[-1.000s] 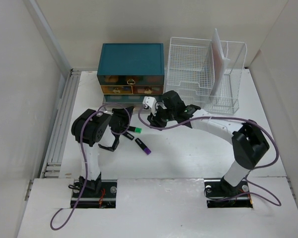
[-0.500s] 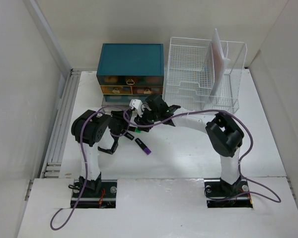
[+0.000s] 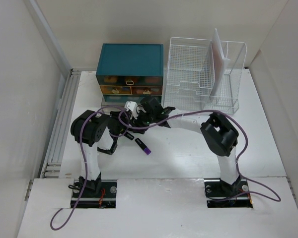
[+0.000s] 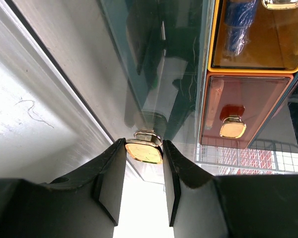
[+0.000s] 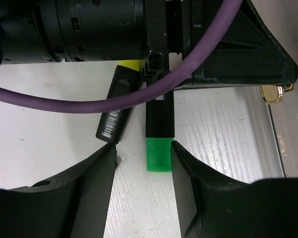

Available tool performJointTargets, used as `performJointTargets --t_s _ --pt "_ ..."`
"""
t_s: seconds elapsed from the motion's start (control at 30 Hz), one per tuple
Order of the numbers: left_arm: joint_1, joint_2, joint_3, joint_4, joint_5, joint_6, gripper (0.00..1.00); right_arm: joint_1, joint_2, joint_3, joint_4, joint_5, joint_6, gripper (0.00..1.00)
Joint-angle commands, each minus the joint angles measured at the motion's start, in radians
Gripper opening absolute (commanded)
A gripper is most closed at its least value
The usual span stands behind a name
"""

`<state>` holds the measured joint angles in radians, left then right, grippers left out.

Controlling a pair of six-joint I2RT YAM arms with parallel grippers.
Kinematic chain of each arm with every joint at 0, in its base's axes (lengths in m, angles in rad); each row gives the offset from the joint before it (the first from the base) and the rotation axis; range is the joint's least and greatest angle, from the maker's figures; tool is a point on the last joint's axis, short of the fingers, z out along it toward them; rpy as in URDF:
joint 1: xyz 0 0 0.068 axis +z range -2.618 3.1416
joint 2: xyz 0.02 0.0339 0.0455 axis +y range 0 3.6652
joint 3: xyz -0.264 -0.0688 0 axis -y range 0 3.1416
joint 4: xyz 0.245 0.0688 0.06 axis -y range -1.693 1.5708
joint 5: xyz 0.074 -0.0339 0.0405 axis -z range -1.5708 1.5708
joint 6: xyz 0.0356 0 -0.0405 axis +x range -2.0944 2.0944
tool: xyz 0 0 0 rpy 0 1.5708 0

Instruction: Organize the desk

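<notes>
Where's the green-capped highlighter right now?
In the right wrist view, the green-capped highlighter lies on the desk between the fingers of the open right end effector, beside a yellow-tipped black marker, its far end under the left arm.

The left gripper is pressing its fingers against both sides of a gold handle on a clear drawer front, while an orange drawer is sitting just beside it.

Matte white desk, glossy teal chest, shiny gold metal handle.
</notes>
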<state>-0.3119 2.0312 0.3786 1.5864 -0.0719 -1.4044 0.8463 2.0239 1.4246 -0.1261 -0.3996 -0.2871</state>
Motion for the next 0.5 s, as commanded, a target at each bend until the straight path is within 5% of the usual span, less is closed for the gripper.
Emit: performJointTargets --t_s 0.0,0.47 --pt "0.028 0.029 -0.067 0.48 -0.04 0.054 0.0 0.01 0.019 0.02 0.052 -0.004 0.02 0.53" --pt "0.028 0.029 -0.067 0.48 -0.031 0.054 0.0 0.01 0.068 0.011 0.071 0.015 0.055 0.55"
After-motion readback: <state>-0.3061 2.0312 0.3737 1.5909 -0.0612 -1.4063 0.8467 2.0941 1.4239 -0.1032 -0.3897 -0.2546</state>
